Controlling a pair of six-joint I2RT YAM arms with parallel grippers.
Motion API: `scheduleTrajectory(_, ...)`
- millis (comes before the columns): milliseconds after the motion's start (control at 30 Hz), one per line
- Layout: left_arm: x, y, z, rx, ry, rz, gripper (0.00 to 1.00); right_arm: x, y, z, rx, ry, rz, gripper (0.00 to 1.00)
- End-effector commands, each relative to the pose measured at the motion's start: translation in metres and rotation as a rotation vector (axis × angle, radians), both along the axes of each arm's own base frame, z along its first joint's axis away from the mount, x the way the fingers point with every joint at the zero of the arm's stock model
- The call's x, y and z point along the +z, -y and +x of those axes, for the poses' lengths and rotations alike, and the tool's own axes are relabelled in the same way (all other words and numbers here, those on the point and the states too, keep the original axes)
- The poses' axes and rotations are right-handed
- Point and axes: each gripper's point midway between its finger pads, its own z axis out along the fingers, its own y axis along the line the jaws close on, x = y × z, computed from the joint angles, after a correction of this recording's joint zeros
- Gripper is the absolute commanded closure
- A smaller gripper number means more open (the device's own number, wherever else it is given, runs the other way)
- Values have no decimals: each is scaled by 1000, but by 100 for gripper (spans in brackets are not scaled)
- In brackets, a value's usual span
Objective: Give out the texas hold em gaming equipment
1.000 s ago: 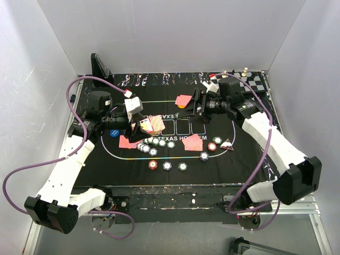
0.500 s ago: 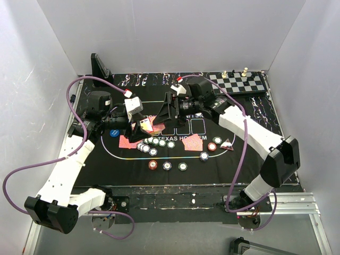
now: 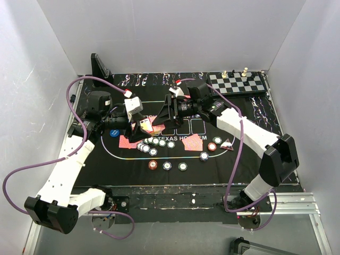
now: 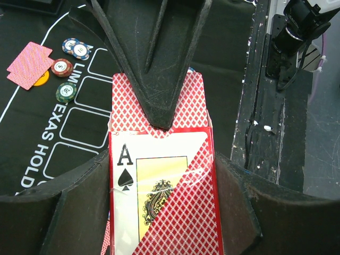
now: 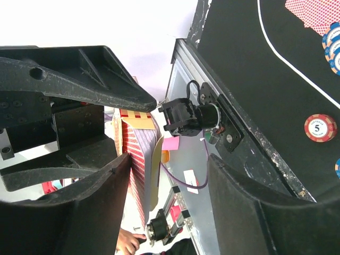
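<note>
Here, the left hand (image 4: 162,204) clamps a deck (image 4: 158,109) of red-backed cards above the left half of the surface (image 3: 175,192), an ace-of-spades face showing between its fingers, while the right hand (image 5: 167,164) stands spread wide, the deck's edge between its jaws and one finger apparently resting on the top card. The risk from here: should the right hand close on more than one card, or pull against the left's firm grip, cards may fan out and drop onto the chips below; a skewed pinch could bend one. Near the front edge sit three poker chips (image 3: 167,166) in a row; behind them dealt cards (image 3: 193,142), a curved line of chips (image 3: 155,142), a blue button (image 3: 112,133) toward the left edge and a dark triangular marker (image 3: 227,143) rest on the black mat (image 3: 212,172). At the far right corner lies a chessboard (image 3: 237,82); plain white walls (image 3: 170,32) enclose it all.
</note>
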Motion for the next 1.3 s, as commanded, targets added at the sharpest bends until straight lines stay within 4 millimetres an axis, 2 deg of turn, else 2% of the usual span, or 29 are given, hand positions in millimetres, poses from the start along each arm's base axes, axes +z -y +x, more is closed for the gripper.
scheduleTrajectory(0, 28, 2, -8, -31, 76, -52, 100, 13, 0, -3, 23, 12, 55, 37)
scheduleTrajectory(167, 28, 2, -9, -30, 75, -53, 100, 13, 14, 2, -16, 17, 55, 48)
scheduleTrajectory(533, 31, 3, -8, -30, 75, -60, 100, 16, 36, 7, -60, 30, 50, 53)
scheduleTrajectory(767, 31, 3, -8, -28, 75, -59, 100, 26, 49, 10, -89, 57, 59, 73)
scheduleTrajectory(933, 32, 4, -7, -29, 74, -59, 100, 32, 62, 14, -113, 79, 44, 82)
scheduleTrajectory(1100, 31, 3, -8, -29, 72, -59, 100, 38, 76, 20, -144, 116, 9, 86)
scheduleTrajectory(1267, 30, 2, -8, -23, 73, -57, 100, 52, 90, 29, -179, 191, -34, 94)
